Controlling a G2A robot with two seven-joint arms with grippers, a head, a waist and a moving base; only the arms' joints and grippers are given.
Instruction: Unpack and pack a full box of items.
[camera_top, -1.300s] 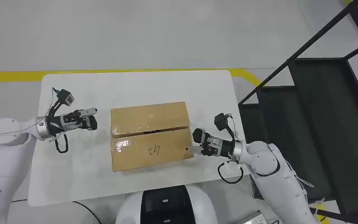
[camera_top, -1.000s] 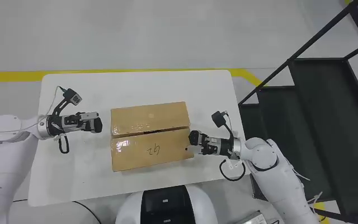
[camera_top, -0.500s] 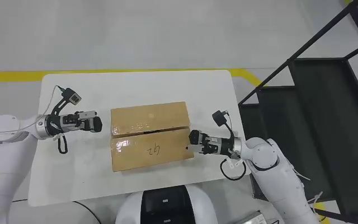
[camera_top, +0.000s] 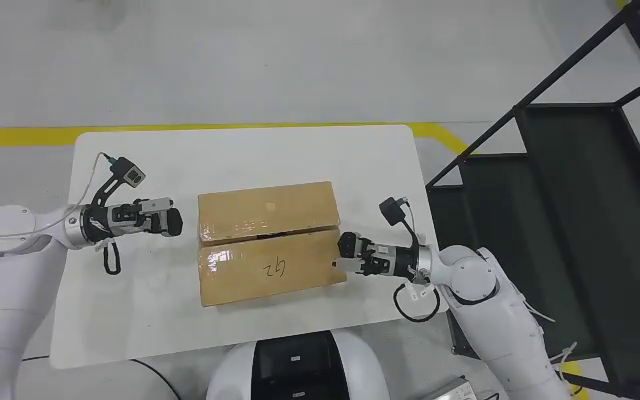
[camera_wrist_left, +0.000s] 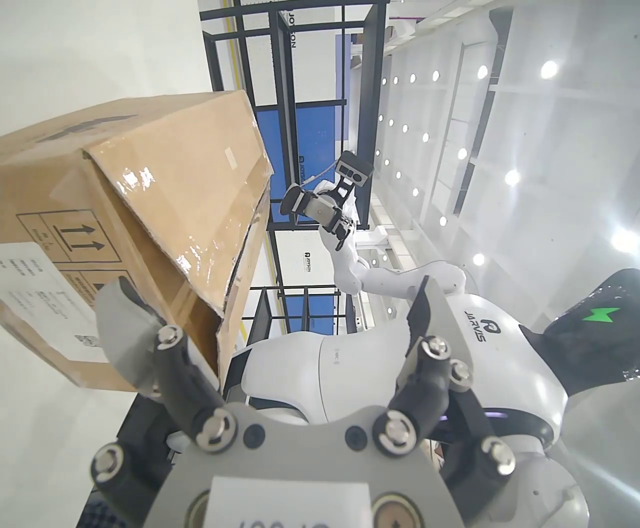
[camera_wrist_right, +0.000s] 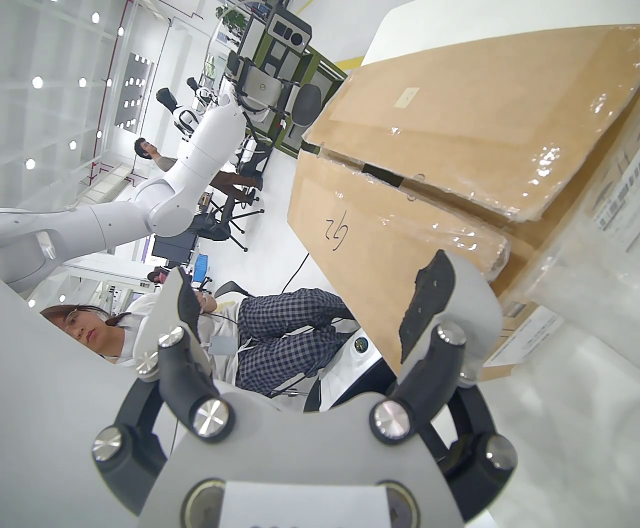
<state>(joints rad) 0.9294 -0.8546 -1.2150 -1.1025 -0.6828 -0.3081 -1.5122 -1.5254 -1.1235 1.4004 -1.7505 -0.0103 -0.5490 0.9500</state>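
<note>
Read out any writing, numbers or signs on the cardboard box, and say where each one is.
"42": handwritten on the cardboard box, on the top flap nearer the robot.
Two-arrow sign, no words: on the box end seen in the left wrist view.
White label on that same end: too small to read.
Barcode label on the opposite end: blurred, unreadable.

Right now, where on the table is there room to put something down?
The widest bare patch of table lies between the box and the far edge. A narrower strip runs along the near edge. Both short ends of the box are crowded: the left gripper and right gripper sit there.
</note>
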